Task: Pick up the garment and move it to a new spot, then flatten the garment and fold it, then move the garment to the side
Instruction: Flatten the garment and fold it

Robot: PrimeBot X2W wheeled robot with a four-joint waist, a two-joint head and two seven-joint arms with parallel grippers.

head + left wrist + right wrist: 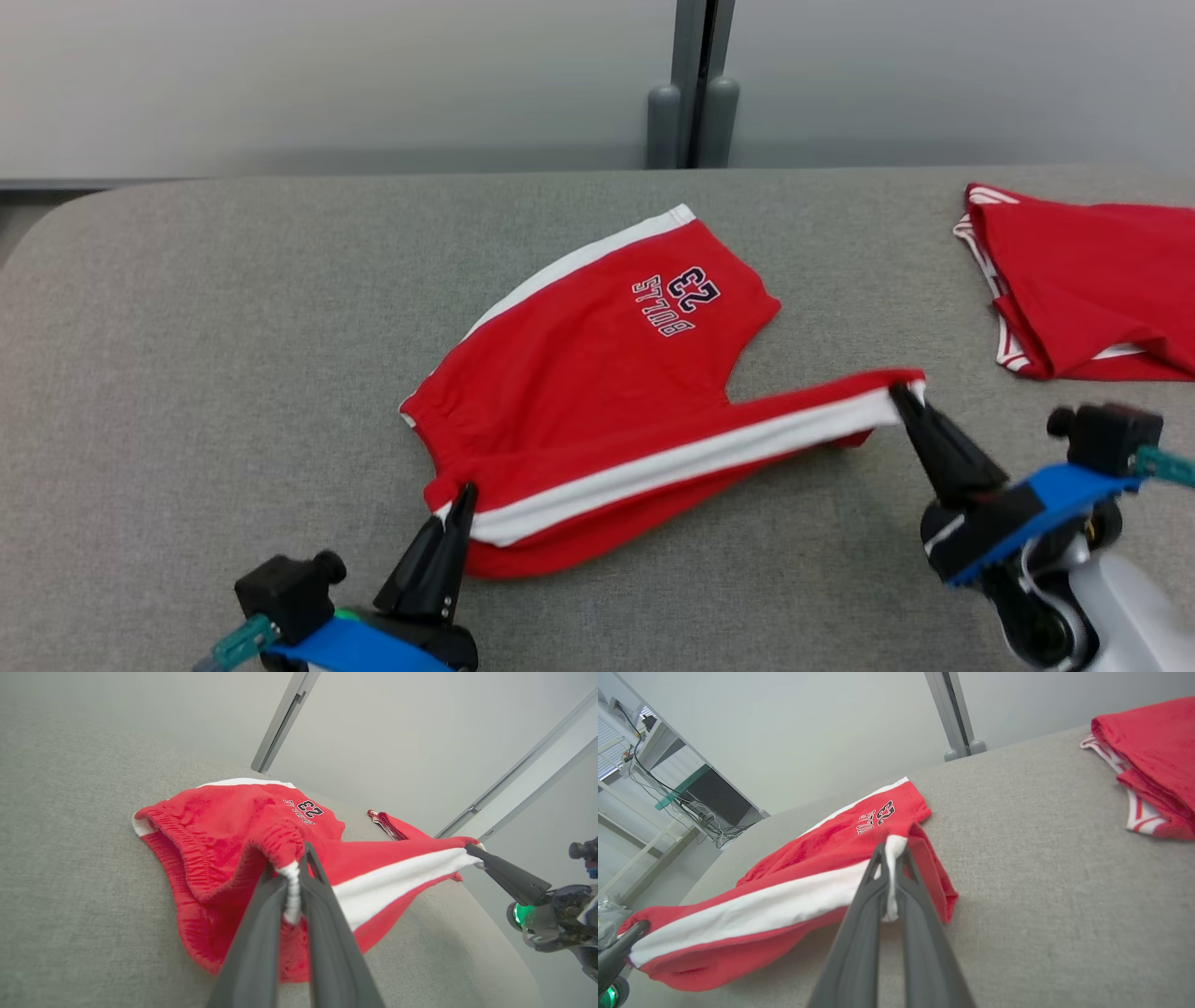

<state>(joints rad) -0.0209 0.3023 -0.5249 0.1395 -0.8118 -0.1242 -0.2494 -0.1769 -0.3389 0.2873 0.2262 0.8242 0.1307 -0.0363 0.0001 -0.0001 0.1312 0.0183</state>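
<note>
The grey cloth-covered surface (187, 392) takes most of my head view, and it has a rounded corner at the far left. Behind it there is a pale wall (327, 84) and a grey post (693, 84).

The garment (597, 373), a pair of red shorts, is near the middle of the surface. Its far half lies flat, with one leg pointing away from me and to the right. Its near half is lifted and pulled tight between my two tools, so the near edge makes an almost straight line. The cloth under this line hangs down to the surface.

A second red garment (1092, 289) with white and red trim lies folded at the far right of the surface, well apart from the shorts.

My left tool (464, 495) is at the lower left. Its two dark fingers are pressed together on the waistband corner of the garment, and in the left wrist view I see white cloth pinched between them. My right tool (904, 394) is at the right. Its fingers are clamped on the hem end of the near leg, also on the white part.

A white stripe (691, 455) runs along the stretched side from one tool to the other. A far stripe (579, 266), also white, borders the other side. On the far leg there is a small print (677, 301), the number 23 and the word BULLS, upside down for me.
</note>
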